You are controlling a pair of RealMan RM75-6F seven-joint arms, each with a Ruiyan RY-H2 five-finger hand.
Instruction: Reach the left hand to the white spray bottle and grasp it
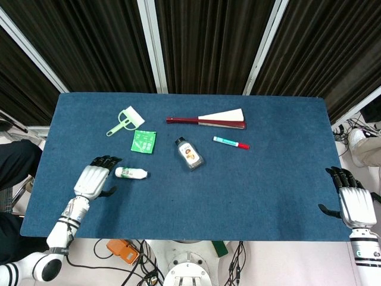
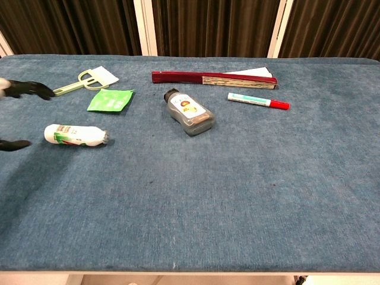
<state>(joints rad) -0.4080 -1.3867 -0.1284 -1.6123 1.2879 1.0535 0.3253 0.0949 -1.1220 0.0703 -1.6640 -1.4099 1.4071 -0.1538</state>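
A blue felt-covered worktop (image 1: 268,190) carries several loose items. Just beyond the left hand's fingertips lies a green sachet (image 1: 143,142), flat on the cloth, and further out from that hand a pale green small brush with a handle (image 1: 124,121). To the hand's right, near the middle, a small clear bottle (image 1: 189,154) with a dark cap lies on its side. Beyond it rests a folded fan (image 1: 209,121) with dark red ribs, and just beside the fan a marker (image 1: 231,142) with a teal body and red cap. Dark curtains (image 1: 202,42) hang behind the worktop.
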